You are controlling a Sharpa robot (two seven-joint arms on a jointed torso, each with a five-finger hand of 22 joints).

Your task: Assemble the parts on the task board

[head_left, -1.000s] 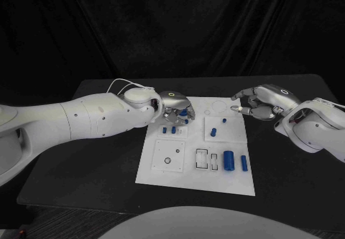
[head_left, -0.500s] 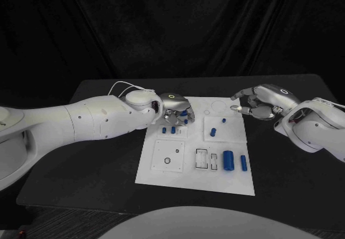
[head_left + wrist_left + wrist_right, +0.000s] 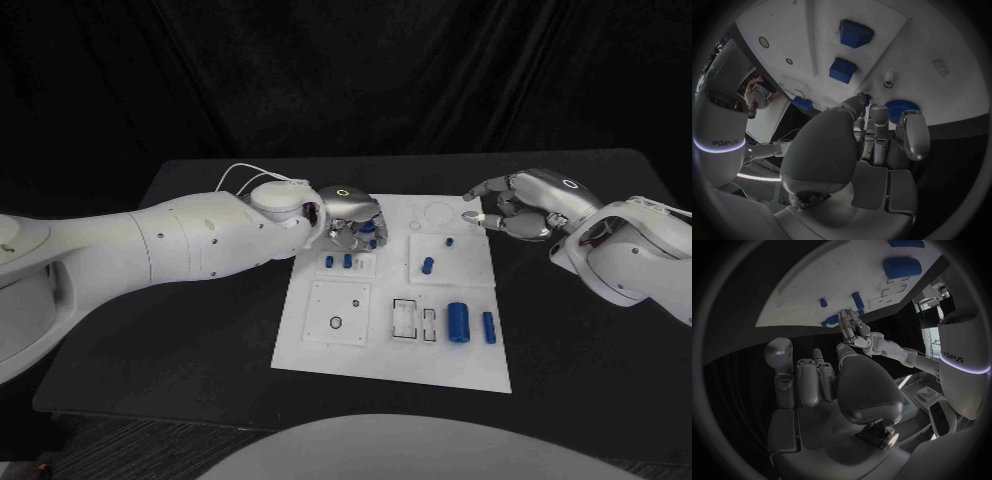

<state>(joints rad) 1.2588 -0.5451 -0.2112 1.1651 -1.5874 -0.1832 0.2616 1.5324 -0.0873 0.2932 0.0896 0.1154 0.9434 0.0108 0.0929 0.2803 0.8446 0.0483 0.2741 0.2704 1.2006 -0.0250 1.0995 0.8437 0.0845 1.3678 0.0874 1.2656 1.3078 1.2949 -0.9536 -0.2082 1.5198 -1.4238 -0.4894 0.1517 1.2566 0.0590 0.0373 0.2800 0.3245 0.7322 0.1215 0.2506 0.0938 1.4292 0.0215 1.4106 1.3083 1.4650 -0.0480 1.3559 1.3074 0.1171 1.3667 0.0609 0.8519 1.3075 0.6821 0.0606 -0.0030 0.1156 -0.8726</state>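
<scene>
The white task board (image 3: 378,350) lies mid-table. My left hand (image 3: 353,222) hovers over its far left corner, fingers curled round a small blue peg beside a blue toothed round part (image 3: 901,106); blue also shows under the hand (image 3: 371,230). Two blue pegs (image 3: 339,262) stand just nearer than it. Further right are another peg (image 3: 428,265) and a small stub (image 3: 449,242). A thick blue cylinder (image 3: 459,322) and a thin one (image 3: 490,327) lie near the board's right edge. My right hand (image 3: 519,210) hangs over the far right corner, fingers curled in, holding nothing.
White slotted inserts (image 3: 414,321) and a square plate with a small ring (image 3: 339,312) sit on the near half of the board. Round recesses (image 3: 433,212) mark its far edge. Bare black table (image 3: 188,330) surrounds the board.
My left forearm and wrist have turned slightly over the board's far left corner, the hand staying in place. The right hand has not moved.
</scene>
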